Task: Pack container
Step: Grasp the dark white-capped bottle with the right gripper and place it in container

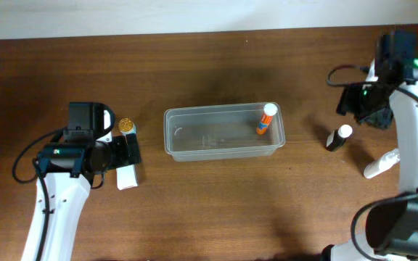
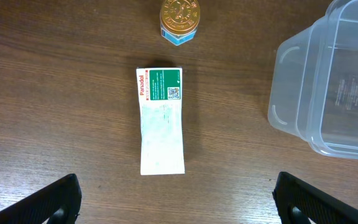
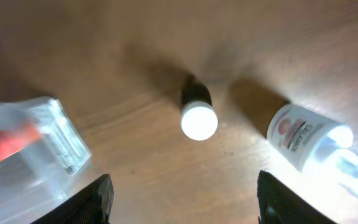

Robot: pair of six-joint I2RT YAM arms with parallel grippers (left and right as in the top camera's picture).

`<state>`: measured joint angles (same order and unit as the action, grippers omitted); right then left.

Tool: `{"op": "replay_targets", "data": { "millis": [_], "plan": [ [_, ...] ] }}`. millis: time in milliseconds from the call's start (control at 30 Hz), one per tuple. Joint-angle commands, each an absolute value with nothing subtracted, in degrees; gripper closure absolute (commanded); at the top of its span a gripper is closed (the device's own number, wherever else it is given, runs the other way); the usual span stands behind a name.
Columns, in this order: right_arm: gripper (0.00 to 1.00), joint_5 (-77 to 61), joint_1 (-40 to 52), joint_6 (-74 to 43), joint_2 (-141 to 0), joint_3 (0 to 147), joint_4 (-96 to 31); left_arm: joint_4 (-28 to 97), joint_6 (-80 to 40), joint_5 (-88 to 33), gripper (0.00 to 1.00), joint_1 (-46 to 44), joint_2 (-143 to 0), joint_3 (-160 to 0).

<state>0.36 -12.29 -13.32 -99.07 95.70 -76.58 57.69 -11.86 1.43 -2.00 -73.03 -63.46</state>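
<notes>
Container (image 1: 202, 138): sits at the middle of the desk (image 1: 216, 210), long side running left to right, between the two arms and apart from both.
Its look: clear, slightly cloudy plastic tub with rounded corners and a rim. It is open on top, with no lid in view, and the wood shows through its floor.
Inside: one orange tube (image 1: 265, 119) with a white cap, leaning in the right end. The rest of the floor is bare.
Progress: I judge packing has barely started, with one item in and four outside.
Box (image 2: 161, 121): a flat white carton with a green end, lying left of the tub and well apart from it.
Jar (image 2: 179, 18): small, gold-lidded, just beyond the box's green end and not touching it.
Left pincer (image 2: 179, 202): spread wide and empty, hanging above the box, with a finger showing on each side of it.
Bottle (image 3: 197, 112): dark with a white cap, upright to the right of the tub.
White bottle (image 3: 303, 137): standing upright, further right.
Right pincer (image 3: 191, 202): spread and empty, above the dark bottle.
Step in hand: most likely lining up to pick the next item.
Next move: come straight down, close the right pincer around the dark bottle, lift it, then carry it over the tub's rim to the bare left end.
</notes>
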Motion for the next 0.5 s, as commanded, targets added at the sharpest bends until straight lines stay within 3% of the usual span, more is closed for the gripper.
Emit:
{"op": "replay_targets", "data": {
  "millis": [0, 233, 467],
  "plan": [
    [0.34, -0.8, -13.9, -13.8, -99.2, 88.6, -73.0, 57.7, -12.4, 0.8, 0.01, -1.7, -73.3, -64.6],
    [0.34, -0.8, -14.0, -13.6, -99.2, 77.1, -60.4, 57.7, -12.4, 0.8, 0.01, -1.7, -73.3, -64.6],
    [0.36, -0.6, -14.0, -13.6, -99.2, 76.2, -57.5, 57.7, -12.4, 0.8, 0.01, -1.7, -73.3, -64.6]
  ]
}}
